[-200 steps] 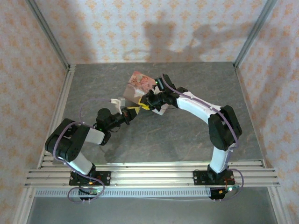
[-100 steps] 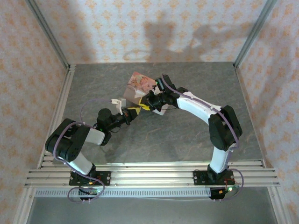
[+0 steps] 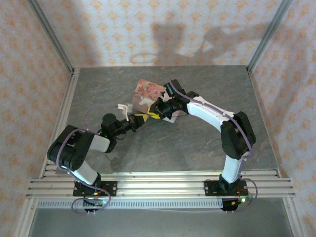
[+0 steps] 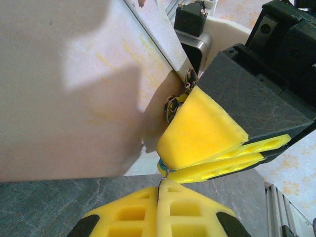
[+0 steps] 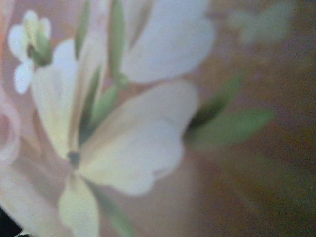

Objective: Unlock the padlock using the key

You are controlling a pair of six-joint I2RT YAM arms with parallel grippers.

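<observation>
In the left wrist view my left gripper (image 4: 162,183) is shut, and the tip of the thin silvery key (image 4: 167,173) pokes out from between its yellow pads. The key points into a teal-blue sliver, the padlock (image 4: 160,167), which my right gripper (image 4: 170,165) pinches shut from the right. The padlock hangs off the metal hasp (image 4: 174,104) on the pale side of the pink tin (image 4: 74,98). From above, both grippers meet tip to tip at the tin's near edge, with the left gripper (image 3: 141,119) on the left and the right gripper (image 3: 156,112) on the right.
The pink tin (image 3: 147,91) stands tilted mid-table, and its flower picture (image 5: 138,138) sits blurred right in front of the right wrist camera. Grey tabletop (image 3: 197,143) spreads around it. Papered walls and an aluminium frame (image 3: 64,113) enclose the table.
The tin and my right gripper have shifted slightly. My left wrist has not moved. Both grips look unchanged.
</observation>
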